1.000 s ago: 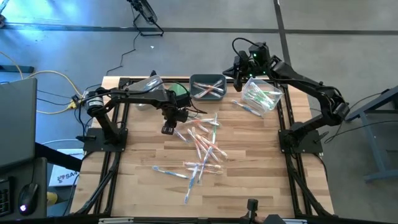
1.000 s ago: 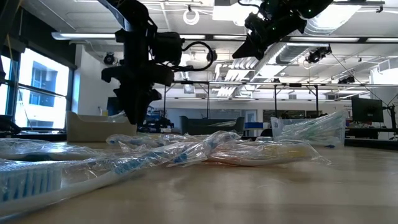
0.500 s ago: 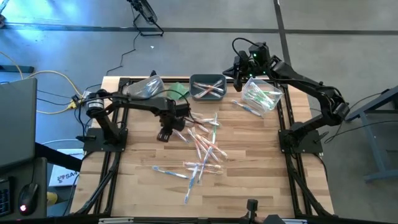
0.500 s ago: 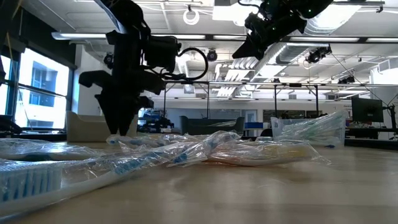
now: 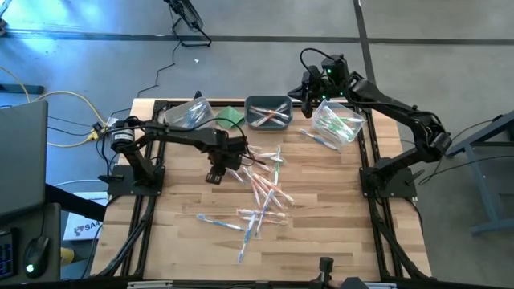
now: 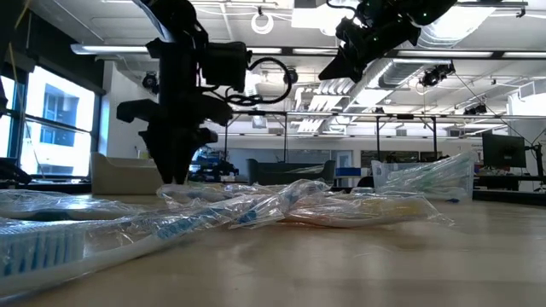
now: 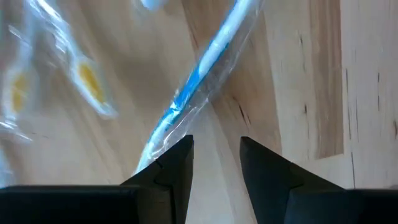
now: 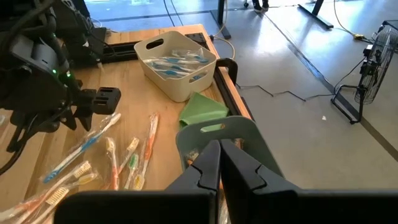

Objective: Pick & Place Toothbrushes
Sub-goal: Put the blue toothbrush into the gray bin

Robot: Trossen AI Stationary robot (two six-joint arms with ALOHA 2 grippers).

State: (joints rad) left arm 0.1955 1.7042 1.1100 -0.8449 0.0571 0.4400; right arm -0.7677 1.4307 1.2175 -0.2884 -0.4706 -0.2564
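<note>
Left gripper point(image 7: 216, 163) low, fingers point(image 7: 177, 165) parted; right gripper point(image 8: 219, 163) closed.

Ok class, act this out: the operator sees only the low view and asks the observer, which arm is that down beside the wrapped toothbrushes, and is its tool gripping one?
Observer: It's the left arm. The high view shows the left tool at the left edge of the toothbrush pile.
Operator: Gripping anything?
Observer: No. Its wrist view shows the tool open over bare wood, with a blue toothbrush in its wrapper lying just ahead.
Operator: And the arm up top?
Observer: That's the right tool, shut with nothing in it, hanging above the grey bin.
</note>
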